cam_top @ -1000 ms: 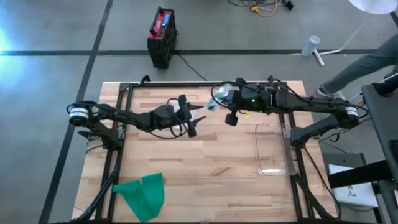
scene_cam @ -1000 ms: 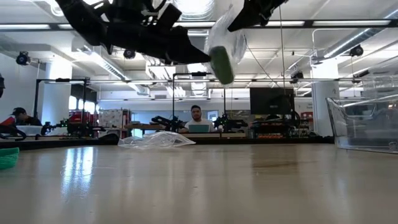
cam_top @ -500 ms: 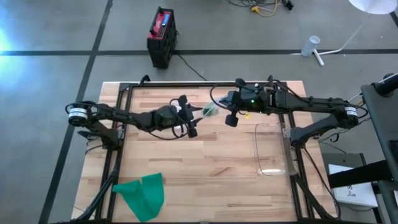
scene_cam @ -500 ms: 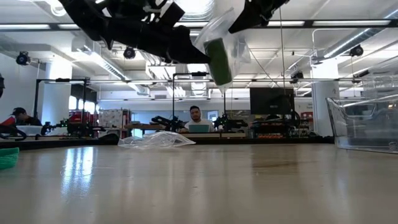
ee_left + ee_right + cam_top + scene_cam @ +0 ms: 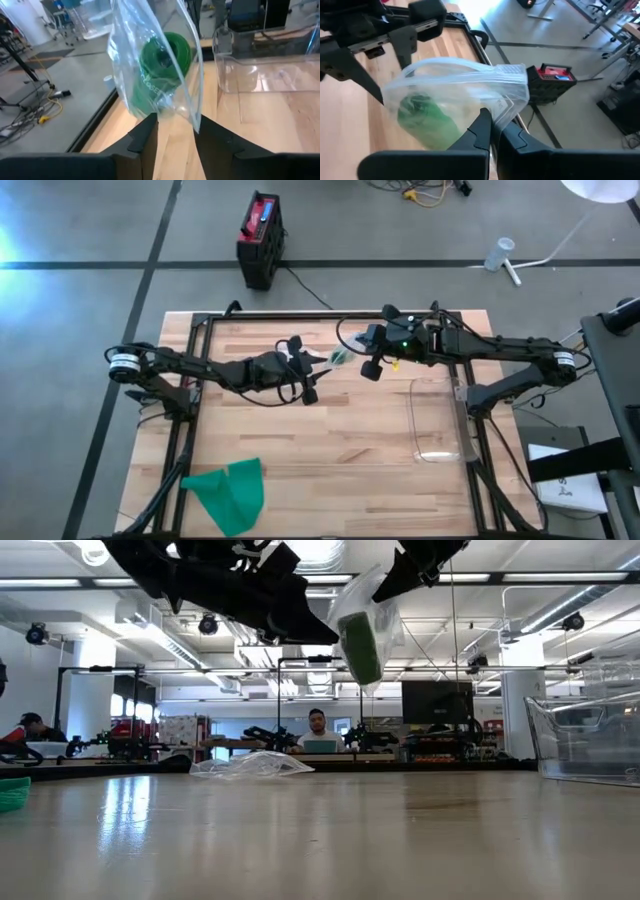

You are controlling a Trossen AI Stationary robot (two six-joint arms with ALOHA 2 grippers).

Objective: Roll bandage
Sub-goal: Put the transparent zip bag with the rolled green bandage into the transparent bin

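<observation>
A clear zip bag [image 5: 362, 628] with a rolled green bandage [image 5: 161, 70] inside hangs in the air over the far middle of the table [image 5: 330, 430]. My right gripper [image 5: 495, 117] is shut on its upper end. My left gripper [image 5: 175, 122] comes level from the table's left. Its fingers stand on either side of the bag's lower end [image 5: 175, 112] with a gap between them. In the high view the bag [image 5: 339, 357] shows between the left gripper [image 5: 325, 361] and the right gripper [image 5: 357, 350]. My right gripper pinches the bag between its two fingers just below the zip strip [image 5: 507, 102], near one corner. The fingers come slanting down from the table's right. The bag hangs below them, clear of the table, with the green roll low in it. My left gripper has the bag's lower end between its fingers [image 5: 150, 131]; whether they touch it, I cannot tell.
A flat green bandage [image 5: 230, 492] lies at the table's near left corner. A clear plastic bin [image 5: 436, 420] stands at the right. A crumpled clear bag [image 5: 250, 765] lies at the far side in the low view. People sit in the room beyond.
The bag has swung a little under my right gripper. Its lower end has come toward my left gripper, which has stayed in place.
</observation>
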